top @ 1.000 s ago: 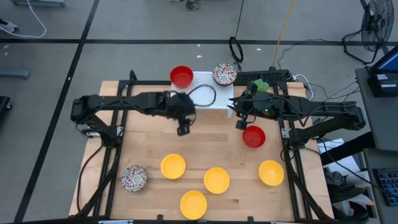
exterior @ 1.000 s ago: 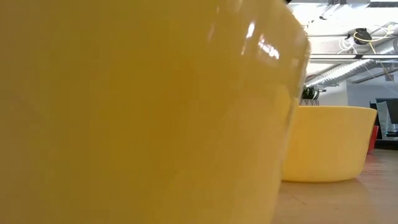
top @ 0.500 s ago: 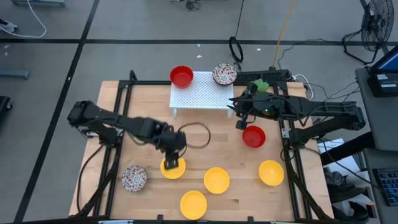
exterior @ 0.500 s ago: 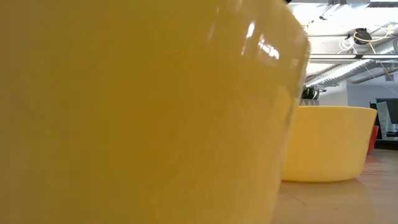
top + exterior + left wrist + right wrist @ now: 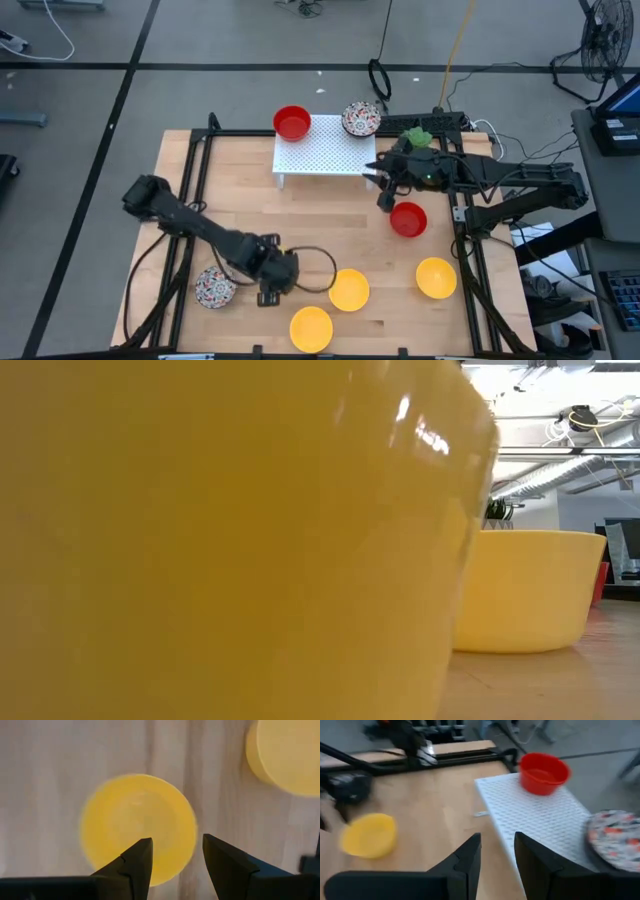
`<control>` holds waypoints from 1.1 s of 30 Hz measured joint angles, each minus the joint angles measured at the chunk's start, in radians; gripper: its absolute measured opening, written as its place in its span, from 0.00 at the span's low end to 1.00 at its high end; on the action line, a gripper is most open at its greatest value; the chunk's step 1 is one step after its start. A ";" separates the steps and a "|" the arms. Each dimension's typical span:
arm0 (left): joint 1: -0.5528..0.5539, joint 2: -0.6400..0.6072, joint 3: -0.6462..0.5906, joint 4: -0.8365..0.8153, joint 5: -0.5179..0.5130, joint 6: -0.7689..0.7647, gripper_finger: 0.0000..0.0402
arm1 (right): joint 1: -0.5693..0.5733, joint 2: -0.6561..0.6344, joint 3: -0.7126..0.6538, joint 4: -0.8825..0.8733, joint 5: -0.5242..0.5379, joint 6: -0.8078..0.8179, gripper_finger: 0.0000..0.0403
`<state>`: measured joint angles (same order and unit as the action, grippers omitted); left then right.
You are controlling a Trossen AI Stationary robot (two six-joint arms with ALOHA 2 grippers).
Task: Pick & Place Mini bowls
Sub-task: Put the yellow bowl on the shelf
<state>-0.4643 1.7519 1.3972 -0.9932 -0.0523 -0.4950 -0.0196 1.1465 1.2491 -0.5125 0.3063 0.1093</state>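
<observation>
My left gripper (image 5: pixel 268 290) (image 5: pixel 176 838) is open and hangs over a yellow mini bowl (image 5: pixel 137 827) at the table's near left. One finger stands over the bowl's inside, the other outside its rim. In the high view the gripper hides that bowl. My right gripper (image 5: pixel 385 200) (image 5: pixel 497 836) is open beside a red bowl (image 5: pixel 407 219) that sits on its base on the wood. Other yellow bowls (image 5: pixel 348 288) (image 5: pixel 311 328) (image 5: pixel 436 278) and a speckled bowl (image 5: pixel 214 287) rest on the table. A red bowl (image 5: pixel 292 122) and a speckled one (image 5: pixel 361 118) stand at the white rack's far edge.
The white perforated rack (image 5: pixel 325 150) stands at the table's far middle, with a small potted plant (image 5: pixel 418 137) to its right. A yellow bowl (image 5: pixel 220 540) fills most of the low view. A black cable loops off my left wrist (image 5: pixel 315 265). Bare wood lies in the table's middle.
My left gripper has swept from beside the rack toward the table's near edge and a little left, ending low over the yellow bowl. Its fingers stay open. The bowls have not moved. My right gripper has kept its place.
</observation>
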 joint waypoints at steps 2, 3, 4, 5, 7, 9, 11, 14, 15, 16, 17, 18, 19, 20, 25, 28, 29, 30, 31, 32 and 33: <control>-0.012 0.036 0.000 0.000 0.019 0.022 0.44 | 0.000 0.000 0.000 0.025 -0.048 0.020 0.26; -0.017 0.053 0.000 0.002 0.028 0.030 0.44 | 0.000 0.000 0.000 0.036 -0.068 0.030 0.26; -0.020 0.070 0.000 0.001 0.031 0.040 0.44 | 0.000 0.000 0.000 0.045 -0.091 0.039 0.26; -0.023 0.085 0.000 0.000 0.031 0.047 0.44 | 0.000 0.000 0.000 0.053 -0.109 0.046 0.26; -0.027 0.112 0.000 0.001 0.033 0.049 0.44 | 0.000 0.000 0.000 0.067 -0.144 0.059 0.26; -0.027 0.136 0.000 0.001 0.038 0.050 0.44 | 0.000 0.000 0.000 0.082 -0.160 0.066 0.26; -0.027 0.160 0.000 0.002 0.055 0.056 0.44 | 0.001 0.000 0.000 0.083 -0.176 0.066 0.26; -0.027 0.186 0.000 0.002 0.061 0.067 0.44 | 0.002 0.000 0.000 0.081 -0.179 0.067 0.26; -0.027 0.193 0.000 0.002 0.061 0.067 0.44 | 0.002 0.000 0.000 0.081 -0.179 0.067 0.26; -0.027 0.196 0.000 0.002 0.057 0.067 0.44 | 0.002 0.000 0.000 0.081 -0.179 0.067 0.26; -0.027 0.199 0.000 0.003 0.047 0.066 0.44 | 0.002 0.000 0.000 0.080 -0.178 0.067 0.26; -0.027 0.203 0.000 0.003 0.031 0.059 0.43 | 0.002 0.000 0.000 0.079 -0.178 0.067 0.26; -0.027 0.203 0.000 0.001 0.013 0.056 0.42 | 0.002 0.000 0.000 0.079 -0.178 0.070 0.26; -0.029 0.205 0.000 0.000 0.003 0.056 0.40 | 0.002 0.000 0.000 0.080 -0.178 0.080 0.26; -0.029 0.205 0.000 0.007 -0.001 0.083 0.24 | 0.002 0.000 0.000 0.081 -0.179 0.144 0.26; -0.025 0.205 0.000 0.004 0.000 0.098 0.12 | 0.002 0.000 0.000 0.077 -0.180 0.177 0.26; -0.021 0.205 0.000 0.002 0.000 0.100 0.08 | 0.002 0.000 0.000 0.073 -0.180 0.178 0.26; -0.016 0.202 0.000 -0.001 -0.001 0.099 0.04 | 0.002 0.000 0.000 0.073 -0.180 0.177 0.26; -0.010 0.198 0.000 -0.002 0.000 0.099 0.03 | 0.002 0.000 0.000 0.073 -0.180 0.173 0.26; -0.003 0.193 0.001 -0.002 0.006 0.096 0.02 | 0.002 0.000 0.000 0.073 -0.180 0.168 0.26; 0.002 0.185 0.001 -0.002 0.012 0.096 0.03 | 0.002 0.000 0.000 0.075 -0.180 0.166 0.26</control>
<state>-0.4620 1.9368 1.3979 -0.9948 -0.0406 -0.3993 -0.0181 1.1469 1.2495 -0.4379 0.1261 0.2753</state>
